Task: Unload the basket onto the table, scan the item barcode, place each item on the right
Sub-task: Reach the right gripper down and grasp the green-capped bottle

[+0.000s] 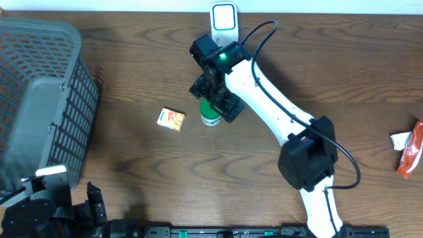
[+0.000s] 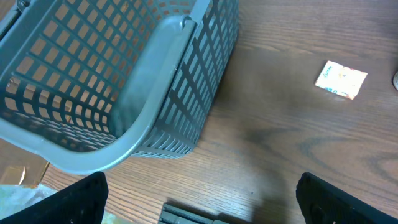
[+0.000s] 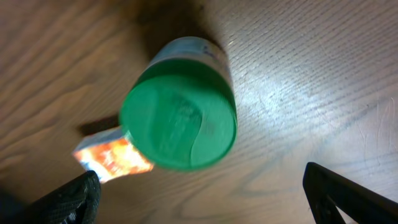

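- Green-capped container stands upright on the wooden surface, directly under the right end effector.
- Right end effector is spread as wide as it goes. Both fingers stand clear of the cap and grip nothing.
- Small orange-and-white packet lies flat just beside the container, on that end effector's left-finger side. The cap partly hides it in the wrist view.
- White scanner stands beyond the right end effector, at the far edge of the surface.
- Left end effector is at the near edge, fully open and empty.
- Grey mesh basket sits just ahead of the left end effector.
- Red wrapper lies well apart from both end effectors, at the right edge.
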Motion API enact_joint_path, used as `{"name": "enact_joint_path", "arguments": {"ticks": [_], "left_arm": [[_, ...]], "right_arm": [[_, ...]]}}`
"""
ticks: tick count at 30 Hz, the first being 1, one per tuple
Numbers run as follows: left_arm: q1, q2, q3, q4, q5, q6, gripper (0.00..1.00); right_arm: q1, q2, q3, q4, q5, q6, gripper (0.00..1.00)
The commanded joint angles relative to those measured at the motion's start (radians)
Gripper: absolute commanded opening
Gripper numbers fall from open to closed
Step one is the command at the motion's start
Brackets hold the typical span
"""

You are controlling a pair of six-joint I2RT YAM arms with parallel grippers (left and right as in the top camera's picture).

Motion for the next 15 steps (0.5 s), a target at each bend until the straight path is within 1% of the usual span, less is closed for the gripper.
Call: {"name": "enact_joint_path", "arguments": {"ticks": [1, 7, 13, 14, 15], "left_arm": [[0.004, 0.000, 0.005, 0.000, -0.009, -0.013, 0.97], [0.004, 0.000, 0.005, 0.000, -0.009, -0.013, 0.97], [0.004, 0.000, 0.005, 0.000, -0.009, -0.012, 0.97], [0.004, 0.000, 0.005, 0.000, -0.009, -0.012, 0.97], [0.004, 0.000, 0.005, 0.000, -0.009, -0.012, 0.97]], "right_arm": [[0.011, 0.063, -0.007, -0.004, -0.019, -0.024, 0.99], [0.015, 0.148, -0.007, 0.009, -0.020, -0.027, 0.99], [0.029, 0.192, -0.007, 0.040, -0.019, -0.026, 0.99], [0.029, 0.194, -0.007, 0.041, -0.018, -0.026, 0.97], [0.029, 0.198, -0.007, 0.042, -0.018, -0.026, 0.92]]}}
